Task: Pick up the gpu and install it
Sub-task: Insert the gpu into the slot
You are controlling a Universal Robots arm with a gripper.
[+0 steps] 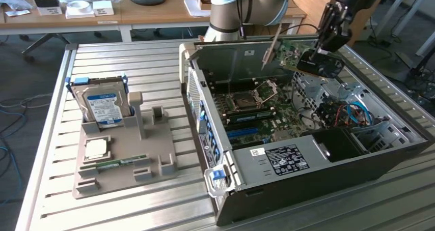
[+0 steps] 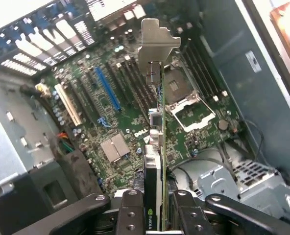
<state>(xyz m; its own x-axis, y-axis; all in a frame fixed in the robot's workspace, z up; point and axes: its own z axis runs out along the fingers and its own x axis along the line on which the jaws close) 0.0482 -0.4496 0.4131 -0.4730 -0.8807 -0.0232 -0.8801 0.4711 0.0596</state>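
My gripper [image 1: 319, 58] is shut on the gpu [image 1: 292, 52], a thin green card, and holds it in the air above the open computer case [image 1: 380, 154], near the case's far wall. The card's long silver bracket [image 1: 271, 50] slants down toward the motherboard [image 1: 251, 109]. In the wrist view the gpu [image 2: 154, 161] stands edge-on between my fingers [image 2: 130, 210], with its bracket [image 2: 157, 44] at the far end. It hangs over the motherboard [image 2: 120, 122], between the blue slot [image 2: 107, 88] and the processor socket [image 2: 186, 105], clear of both.
A grey parts holder [image 1: 122, 180] lies on the slatted metal table to the exterior view's left of the case. It carries a hard drive [image 1: 102, 101], a processor chip [image 1: 97, 148] and a RAM stick [image 1: 122, 163]. The arm's base [image 1: 235, 12] stands behind the case.
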